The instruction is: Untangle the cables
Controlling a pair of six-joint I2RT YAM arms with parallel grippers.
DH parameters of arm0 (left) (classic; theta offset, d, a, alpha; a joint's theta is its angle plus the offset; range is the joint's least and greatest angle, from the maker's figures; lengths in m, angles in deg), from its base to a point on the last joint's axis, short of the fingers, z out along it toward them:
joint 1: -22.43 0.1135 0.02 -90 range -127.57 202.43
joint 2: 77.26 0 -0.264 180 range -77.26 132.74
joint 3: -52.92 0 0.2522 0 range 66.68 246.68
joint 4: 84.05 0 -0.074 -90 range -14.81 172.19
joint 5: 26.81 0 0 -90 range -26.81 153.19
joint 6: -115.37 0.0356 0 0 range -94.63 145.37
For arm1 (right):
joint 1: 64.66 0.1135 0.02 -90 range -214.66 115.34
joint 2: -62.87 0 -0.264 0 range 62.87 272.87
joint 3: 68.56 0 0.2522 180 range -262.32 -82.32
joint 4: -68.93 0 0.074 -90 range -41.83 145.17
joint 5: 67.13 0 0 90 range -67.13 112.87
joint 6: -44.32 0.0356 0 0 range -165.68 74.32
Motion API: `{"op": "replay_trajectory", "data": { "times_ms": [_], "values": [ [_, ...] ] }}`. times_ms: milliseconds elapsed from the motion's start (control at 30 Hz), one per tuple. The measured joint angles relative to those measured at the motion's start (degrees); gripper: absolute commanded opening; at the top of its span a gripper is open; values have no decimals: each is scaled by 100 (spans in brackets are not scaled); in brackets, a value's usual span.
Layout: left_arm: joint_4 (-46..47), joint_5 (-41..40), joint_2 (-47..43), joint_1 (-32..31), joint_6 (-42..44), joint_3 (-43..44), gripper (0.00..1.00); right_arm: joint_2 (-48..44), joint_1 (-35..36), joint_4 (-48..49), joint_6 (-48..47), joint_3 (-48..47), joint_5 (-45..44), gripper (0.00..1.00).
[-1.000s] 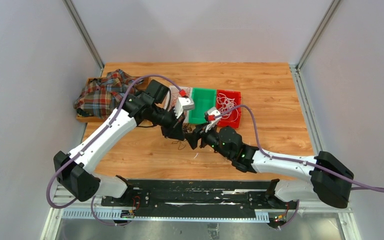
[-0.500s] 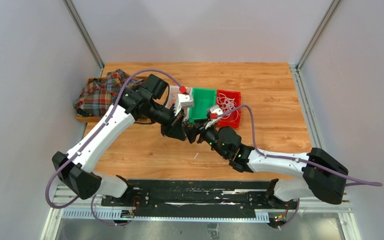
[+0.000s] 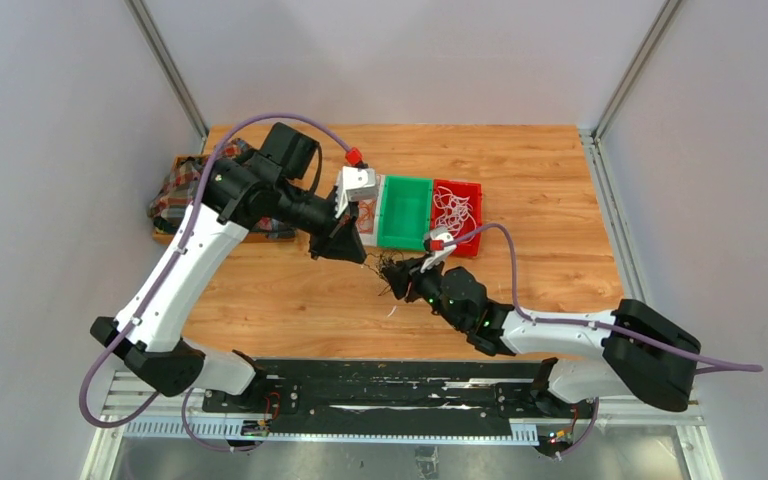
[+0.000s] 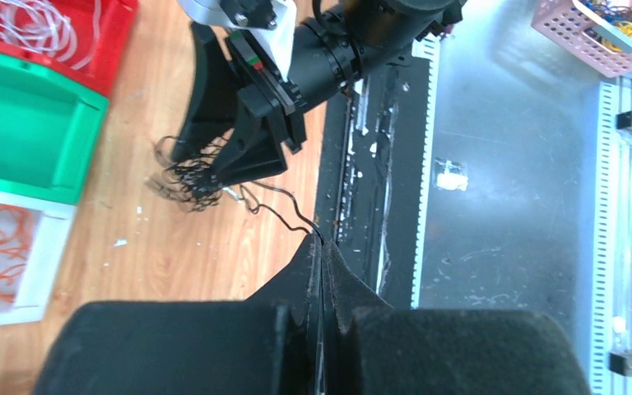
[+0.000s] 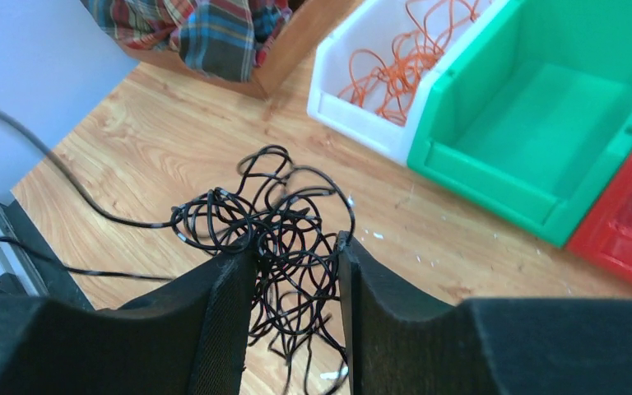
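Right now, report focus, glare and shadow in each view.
Top external: even soft light, no hard shadows, black tangle small. Left wrist: left tool blurred near the lens, pinched black strand crisp, dull sheen on the metal plate. Right wrist: tangle sharp, right tool soft-edged.

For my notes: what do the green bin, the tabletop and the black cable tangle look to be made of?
Green bin: likely moulded plastic; smooth, uniform colour with a soft sheen.
Tabletop: wood or wood-look laminate; visible grain, matte and scuffed.
Black cable tangle: thin wire, probably plastic-sheathed; slightly glossy, holding springy loops.
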Motion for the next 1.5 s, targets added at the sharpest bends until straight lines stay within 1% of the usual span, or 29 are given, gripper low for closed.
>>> {"op": "replay_trajectory", "data": {
  "times_ms": [233, 433, 567, 667, 733, 800, 933, 1100, 1167, 1267, 1367, 1500],
  "values": [
    [-262, -407, 114, -2, 15, 1161, 0, -267, 0, -282, 402, 426, -70, 45],
    [-378, -957, 409, -2, 4, 2699, 0, -262, 0, -713, 743, 442, -98, 45],
    [-459, -1346, 560, -2, 31, 3644, 1, -223, 0, -807, 946, 426, -125, 45],
    [-468, -1663, 656, -2, 94, 4223, 0, -181, 0, -933, 1071, 396, -144, 46],
    [-278, -1904, 645, -2, 127, 4391, 0, -144, 0, -1147, 1128, 387, -195, 46],
    [92, -2197, 503, -2, 155, 4321, 0, -111, 0, -1390, 1189, 387, -232, 46],
    [922, -2693, 37, -2, 175, 3707, 0, -111, 0, -1685, 1287, 387, -284, 47],
    [1679, -2916, -361, -2, 195, 3154, 0, -398, 0, -2107, 1156, 363, -286, 58],
    [1821, -2916, -490, -2, 199, 2863, 0, -686, 0, -2271, 984, 267, -286, 63],
    [1880, -2924, -623, -2, 267, 2437, 0, -1106, 0, -2385, 660, -55, -258, 67],
    [1915, -2962, -619, -2, 348, 2245, 0, -1335, 0, -2337, 358, -339, -140, 68],
    [1930, -3001, -577, -2, 426, 2203, 0, -1263, 0, -2092, -2, -540, 376, 69]
  ]
}}
